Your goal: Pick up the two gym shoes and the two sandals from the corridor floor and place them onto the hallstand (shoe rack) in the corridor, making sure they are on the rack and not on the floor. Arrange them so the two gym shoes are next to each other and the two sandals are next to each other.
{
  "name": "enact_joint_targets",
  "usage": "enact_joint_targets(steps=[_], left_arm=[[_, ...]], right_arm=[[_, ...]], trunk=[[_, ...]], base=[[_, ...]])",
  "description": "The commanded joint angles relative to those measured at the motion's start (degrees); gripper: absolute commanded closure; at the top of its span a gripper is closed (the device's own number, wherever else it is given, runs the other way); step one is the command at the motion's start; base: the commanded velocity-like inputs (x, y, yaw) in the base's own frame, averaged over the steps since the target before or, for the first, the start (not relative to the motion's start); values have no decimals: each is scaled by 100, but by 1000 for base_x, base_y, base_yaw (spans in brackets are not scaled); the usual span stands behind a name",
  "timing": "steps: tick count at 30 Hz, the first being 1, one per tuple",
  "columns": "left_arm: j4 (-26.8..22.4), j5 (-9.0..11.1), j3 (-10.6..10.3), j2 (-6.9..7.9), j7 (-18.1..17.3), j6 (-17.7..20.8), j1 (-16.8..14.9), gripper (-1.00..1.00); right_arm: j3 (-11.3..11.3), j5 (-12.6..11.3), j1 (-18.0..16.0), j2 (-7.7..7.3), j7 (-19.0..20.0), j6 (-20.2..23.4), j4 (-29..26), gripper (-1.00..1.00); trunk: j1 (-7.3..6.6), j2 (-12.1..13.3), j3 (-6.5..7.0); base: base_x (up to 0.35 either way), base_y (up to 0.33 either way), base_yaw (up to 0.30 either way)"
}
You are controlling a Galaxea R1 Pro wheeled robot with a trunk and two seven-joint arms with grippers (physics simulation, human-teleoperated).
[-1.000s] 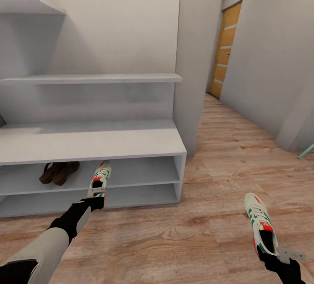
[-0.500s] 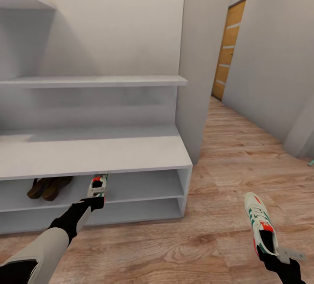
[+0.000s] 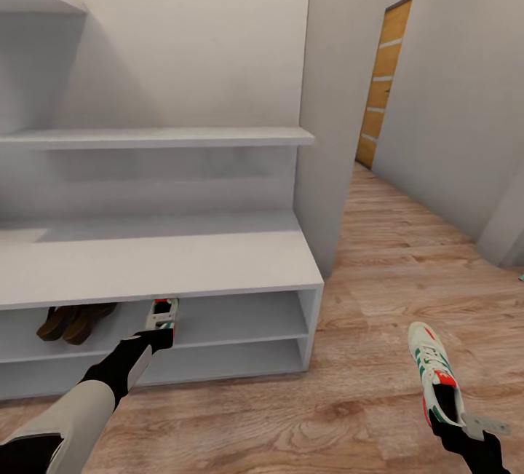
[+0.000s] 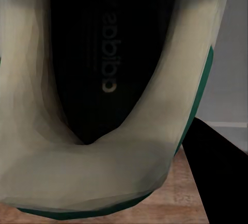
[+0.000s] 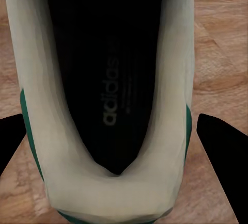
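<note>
Status: we see both sandals (image 3: 69, 320) on hallstand (image 3: 160, 263) upper base shelf. Left tool (image 3: 161, 330) clenched on gym shoe (image 3: 164, 311), toe entering same shelf beside sandals. Right tool (image 3: 457, 427) grasping second gym shoe (image 3: 434, 374) above corridor floor (image 3: 393, 270). Remaining: seat both shoes together.

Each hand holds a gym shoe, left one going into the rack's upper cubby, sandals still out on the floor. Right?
Not quite. The sandals already sit in the hallstand upper cubby, as the head view shows. The rest holds: left hand and right hand each hold a gym shoe.
</note>
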Motion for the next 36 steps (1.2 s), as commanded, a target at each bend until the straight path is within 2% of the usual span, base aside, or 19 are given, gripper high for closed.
enact_joint_targets(steps=[1, 7, 16, 34, 36], left_arm=[[-12, 16, 14, -3, 10, 34, 0, 100], [-12, 1, 8, -1, 8, 37, -1, 100], [-8, 7, 7, 4, 9, 50, -5, 100], [-12, 17, 25, 4, 22, 32, 1, 100], [-12, 21, 28, 4, 19, 33, 1, 100]], right_arm=[[-53, 48, -5, 3, 30, -21, 6, 100], [-58, 48, -5, 7, 30, -21, 6, 100], [-58, 48, -5, 7, 31, -26, 6, 100], [-58, 48, -5, 7, 30, -23, 6, 100], [-58, 48, -5, 7, 30, -22, 6, 100]], trunk=[[-1, -2, -5], [-1, -2, -5], [197, -363, -220], [197, -363, -254], [241, -443, -294]], base=[[37, 0, 0], [14, 0, 0], [1, 0, 0], [0, 0, 0], [0, 0, 0]])
